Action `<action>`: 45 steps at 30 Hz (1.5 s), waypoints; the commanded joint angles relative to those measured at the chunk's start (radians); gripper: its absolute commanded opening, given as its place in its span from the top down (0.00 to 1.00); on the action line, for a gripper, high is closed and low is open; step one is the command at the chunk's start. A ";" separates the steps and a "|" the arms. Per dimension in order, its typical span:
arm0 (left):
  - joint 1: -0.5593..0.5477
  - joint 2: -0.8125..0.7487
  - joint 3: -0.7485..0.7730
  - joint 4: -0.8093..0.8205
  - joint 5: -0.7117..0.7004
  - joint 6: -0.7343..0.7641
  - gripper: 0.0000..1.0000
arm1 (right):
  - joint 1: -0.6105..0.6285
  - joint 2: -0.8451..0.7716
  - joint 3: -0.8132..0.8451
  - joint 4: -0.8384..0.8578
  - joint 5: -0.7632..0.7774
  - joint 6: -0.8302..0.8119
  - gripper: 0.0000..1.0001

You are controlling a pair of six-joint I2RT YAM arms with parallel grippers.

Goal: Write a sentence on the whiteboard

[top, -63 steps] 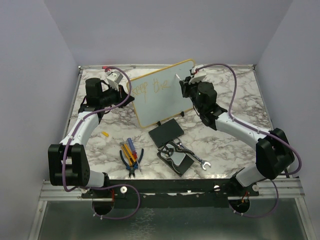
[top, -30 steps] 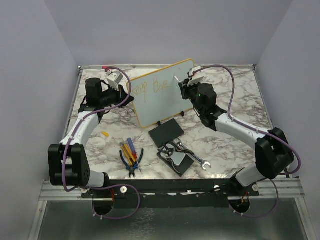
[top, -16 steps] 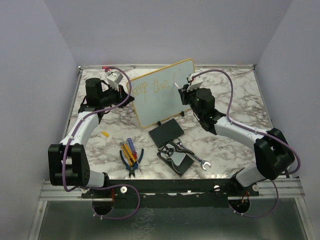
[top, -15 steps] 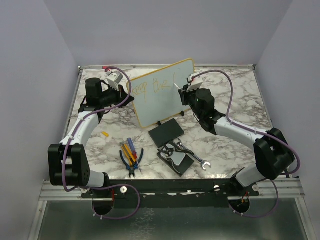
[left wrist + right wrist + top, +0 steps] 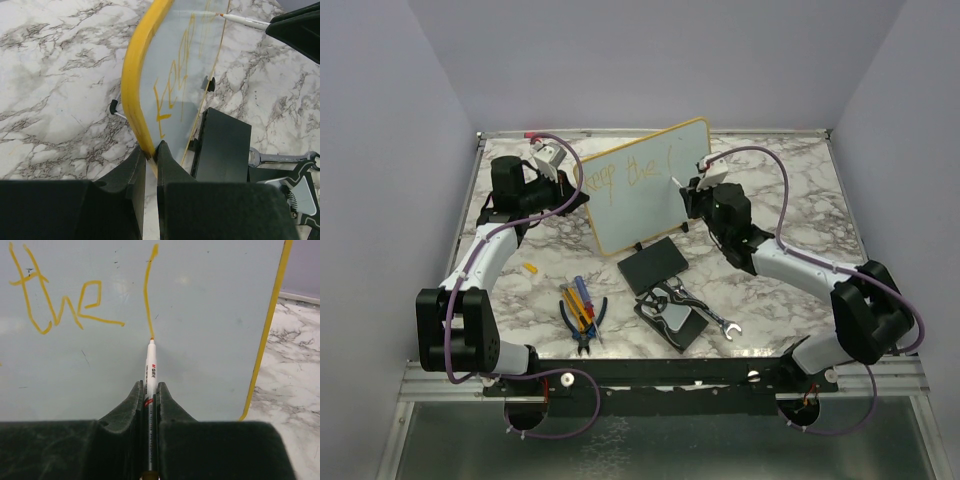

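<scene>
- The marble bench carries everything; the whiteboard stands propped on it at the far middle, between my two arms, with its face tilted toward my right arm.
- My left claw is pinched narrow on the board's yellow frame at its left edge, steadying it.
- My right claw is closed narrow on a marker and sits squarely in front of the board's right half, so this arm does the writing.
- The sentence is only partly there. The top view shows "keep the" in yellowish orange along the upper line, with bare white below it.
- One upright stroke stands just right of "the".
- The marker's long axis runs straight out from my right claw into the board, and its tip touches the foot of that stroke.
- I judge this stroke to be the start of the third word, so the next marks go from here toward the blank area on the right, before the yellow edge.
</scene>
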 commanded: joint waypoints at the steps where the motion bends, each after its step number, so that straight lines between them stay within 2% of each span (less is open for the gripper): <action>1: -0.017 0.011 -0.012 -0.078 -0.018 0.047 1.00 | 0.013 -0.078 -0.032 -0.021 -0.015 0.010 0.99; 7: -0.018 0.009 -0.013 -0.078 -0.016 0.047 1.00 | 0.019 -0.102 0.001 -0.020 -0.045 -0.007 0.99; 19: -0.018 0.010 -0.012 -0.079 -0.016 0.049 1.00 | 0.019 0.001 0.102 0.007 -0.048 -0.040 0.99; 45: -0.018 0.010 -0.014 -0.078 -0.017 0.053 1.00 | 0.019 0.070 0.146 0.002 0.106 -0.049 0.99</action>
